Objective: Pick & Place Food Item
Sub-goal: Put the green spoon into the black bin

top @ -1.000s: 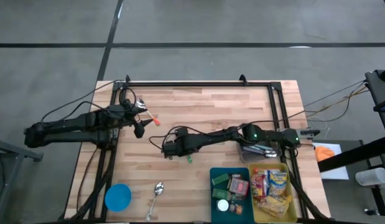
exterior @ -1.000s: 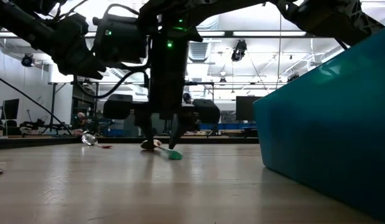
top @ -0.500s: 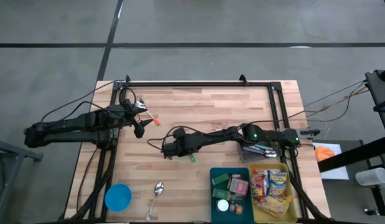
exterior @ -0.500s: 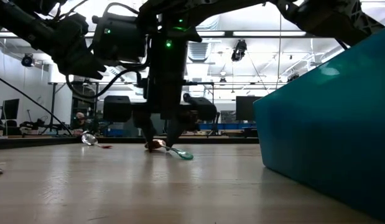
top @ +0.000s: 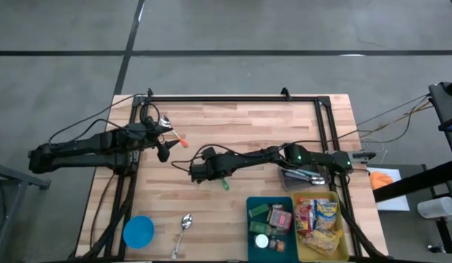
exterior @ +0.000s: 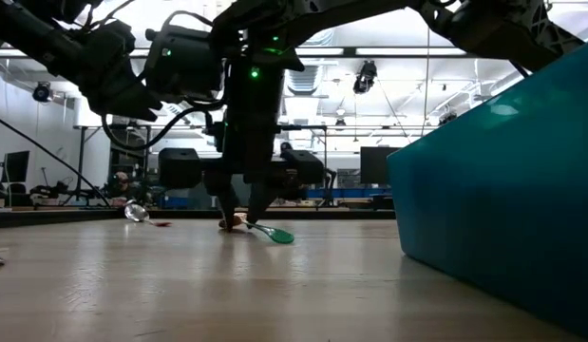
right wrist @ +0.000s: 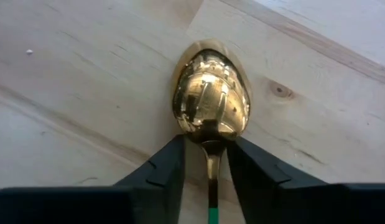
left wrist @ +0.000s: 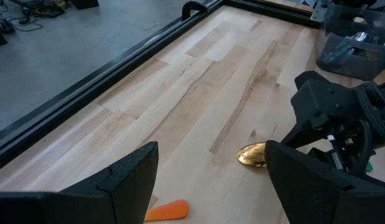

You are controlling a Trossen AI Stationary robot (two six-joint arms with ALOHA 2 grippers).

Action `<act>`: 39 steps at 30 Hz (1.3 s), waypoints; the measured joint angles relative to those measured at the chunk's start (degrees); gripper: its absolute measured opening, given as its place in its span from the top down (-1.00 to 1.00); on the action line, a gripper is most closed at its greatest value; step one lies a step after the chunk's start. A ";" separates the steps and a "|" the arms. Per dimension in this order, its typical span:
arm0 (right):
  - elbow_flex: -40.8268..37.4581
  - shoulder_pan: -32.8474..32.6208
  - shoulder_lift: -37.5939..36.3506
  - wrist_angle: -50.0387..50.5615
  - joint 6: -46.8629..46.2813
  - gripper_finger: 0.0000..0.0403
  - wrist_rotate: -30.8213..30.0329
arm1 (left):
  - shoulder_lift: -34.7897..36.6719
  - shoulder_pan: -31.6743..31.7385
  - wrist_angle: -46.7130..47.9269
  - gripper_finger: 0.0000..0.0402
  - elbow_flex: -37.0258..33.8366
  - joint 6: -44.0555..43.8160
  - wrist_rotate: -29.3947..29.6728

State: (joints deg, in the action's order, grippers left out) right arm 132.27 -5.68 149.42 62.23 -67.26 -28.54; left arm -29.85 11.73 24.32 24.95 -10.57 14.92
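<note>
The shiny gold spoon with a green handle [right wrist: 211, 102] lies flat on the wooden table [top: 247, 124], near the middle. The right gripper [right wrist: 206, 163] is closing on its thin neck with both fingers. It is not lifted yet, so carrying and placing are left. The left gripper [left wrist: 208, 171] waits spread wide at the table's left side.

Wood table [top: 247, 124]: bins [top: 299, 226], blue lid [top: 139, 231], spoons [top: 184, 225].
</note>
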 joint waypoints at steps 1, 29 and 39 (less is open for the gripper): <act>-0.10 0.04 -0.02 -0.12 0.00 0.48 0.11 | 0.00 0.02 0.00 -0.49 0.00 -0.02 -0.01; 0.64 0.05 -0.28 4.04 0.43 0.90 0.14 | 0.00 0.02 0.02 -0.49 0.00 0.00 0.00; 2.09 -2.14 -7.21 14.87 -0.03 0.91 -3.33 | -0.02 0.02 0.02 -0.49 0.00 -0.01 0.00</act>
State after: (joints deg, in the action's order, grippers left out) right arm 134.37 -7.81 142.22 77.10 -67.30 -31.87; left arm -29.87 11.74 24.34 24.95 -10.58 14.93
